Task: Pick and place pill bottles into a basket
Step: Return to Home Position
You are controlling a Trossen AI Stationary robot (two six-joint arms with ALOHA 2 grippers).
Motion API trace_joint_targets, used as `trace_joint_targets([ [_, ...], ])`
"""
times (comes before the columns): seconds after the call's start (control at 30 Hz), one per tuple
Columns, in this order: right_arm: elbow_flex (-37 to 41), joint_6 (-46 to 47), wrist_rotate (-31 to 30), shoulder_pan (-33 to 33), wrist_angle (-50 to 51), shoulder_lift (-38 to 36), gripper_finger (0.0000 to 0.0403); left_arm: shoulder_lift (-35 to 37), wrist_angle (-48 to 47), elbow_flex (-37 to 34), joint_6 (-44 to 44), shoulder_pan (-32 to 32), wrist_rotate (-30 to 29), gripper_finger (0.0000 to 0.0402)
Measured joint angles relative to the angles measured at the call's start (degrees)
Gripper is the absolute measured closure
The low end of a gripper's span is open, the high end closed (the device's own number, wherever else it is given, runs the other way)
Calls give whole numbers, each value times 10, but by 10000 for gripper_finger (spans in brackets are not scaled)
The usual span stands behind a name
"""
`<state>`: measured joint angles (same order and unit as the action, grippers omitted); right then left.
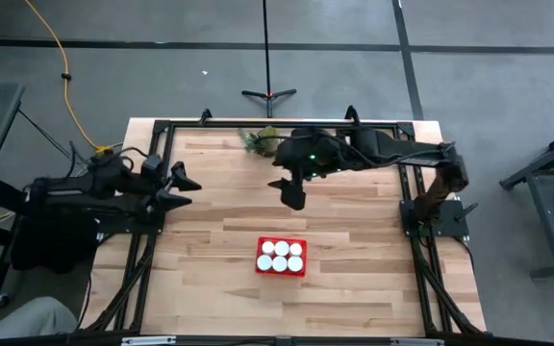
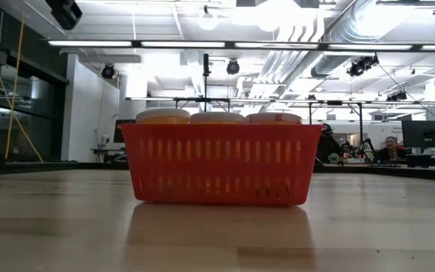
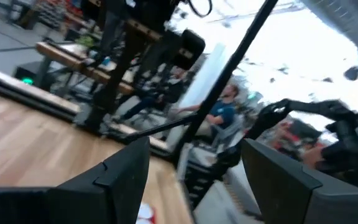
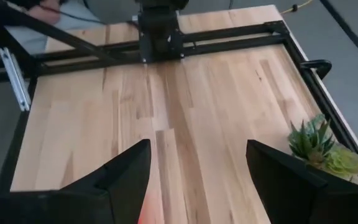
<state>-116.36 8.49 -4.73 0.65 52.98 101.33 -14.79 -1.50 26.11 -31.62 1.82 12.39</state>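
The red basket (image 1: 282,258) stands on the table near its middle front, and it fills the centre of the low view (image 2: 216,164). Several pill bottles (image 1: 282,256) stand upright inside it, white caps up; their caps (image 2: 216,117) show above the rim. My right gripper (image 1: 291,195) is open and empty, above the table on the far side of the basket. My left gripper (image 1: 183,183) is open and empty at the table's left edge.
A small green potted plant (image 1: 259,138) stands at the table's far edge, close to my right arm; it also shows in the right wrist view (image 4: 319,149). A black frame (image 1: 287,125) runs around the table. People sit in the room beyond the table.
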Motion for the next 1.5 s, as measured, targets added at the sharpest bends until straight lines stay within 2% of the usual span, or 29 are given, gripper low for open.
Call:
trace_joint_targets([
  [0.1, 89, 17, 18, -4, -72, -54, 148, -14, -4, -1, 30, -64, -86, 115],
  [0.2, 187, 45, 22, -4, -145, -120, 148, -37, 8, 0, 51, -112, -133, 115],
  [0.37, 322, 86, 18, -3, -262, -208, 148, -48, 12, 0, 79, -144, -211, 115],
  [0.5, 375, 100, 18, -2, -312, -252, 148, -49, 13, 0, 81, -142, -216, 115],
  [0.73, 430, 110, 20, 13, -327, -283, 148, -48, 13, 0, 91, -142, -214, 115],
  [0.9, 484, 126, -21, 35, -357, -322, 148, -48, 12, 0, 102, -142, -219, 115],
  [1.0, 511, 144, -53, 44, -357, -352, 148, -48, 12, 0, 73, -142, -221, 115],
  [1.2, 588, 114, -113, 65, -383, -431, 148, -48, -5, 0, 97, -142, -224, 115],
  [1.3, 640, 91, -109, 70, -439, -487, 148, -48, -20, 0, 130, -142, -223, 115],
  [1.5, 755, 94, -49, 67, -544, -599, 148, -47, -20, 0, 221, -142, -206, 115],
])
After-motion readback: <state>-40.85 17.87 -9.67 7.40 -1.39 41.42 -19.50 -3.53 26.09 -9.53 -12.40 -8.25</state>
